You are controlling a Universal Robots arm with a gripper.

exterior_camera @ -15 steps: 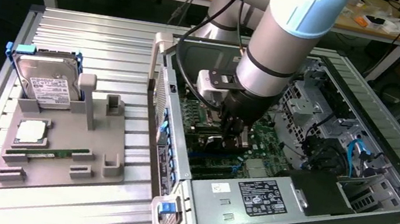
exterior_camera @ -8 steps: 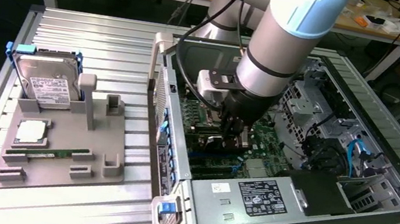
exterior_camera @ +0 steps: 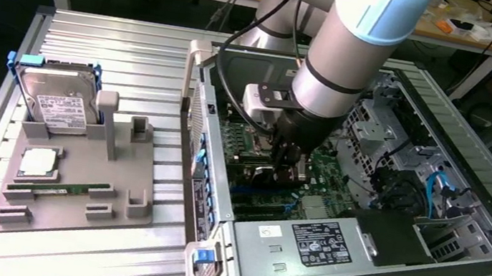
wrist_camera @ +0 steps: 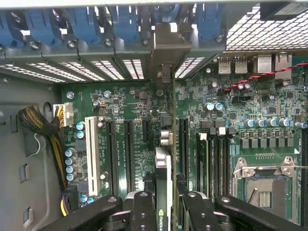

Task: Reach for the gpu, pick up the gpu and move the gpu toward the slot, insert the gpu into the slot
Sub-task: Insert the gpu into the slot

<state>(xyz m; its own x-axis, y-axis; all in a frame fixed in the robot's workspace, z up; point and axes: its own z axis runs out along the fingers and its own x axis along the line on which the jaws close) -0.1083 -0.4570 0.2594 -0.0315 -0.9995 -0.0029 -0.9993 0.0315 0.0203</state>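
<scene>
At the left of the exterior view a grey holder tray (exterior_camera: 127,197) carried an upright hard drive (exterior_camera: 57,108) and a green memory stick (exterior_camera: 56,189); right of it lay the open computer case (exterior_camera: 464,234), with the gripper (exterior_camera: 287,164) reaching down to the motherboard (exterior_camera: 324,167) at frame centre. In the wrist view, a white expansion socket (wrist_camera: 91,150) stood left of centre; at bottom centre the black fingers (wrist_camera: 144,211) were partly closed, clamping the gpu (wrist_camera: 163,168) between them; the card stood on edge over the board, its metal bracket (wrist_camera: 166,53) against the rear wall at upper centre; the CPU socket (wrist_camera: 262,185) sat at lower right.
</scene>
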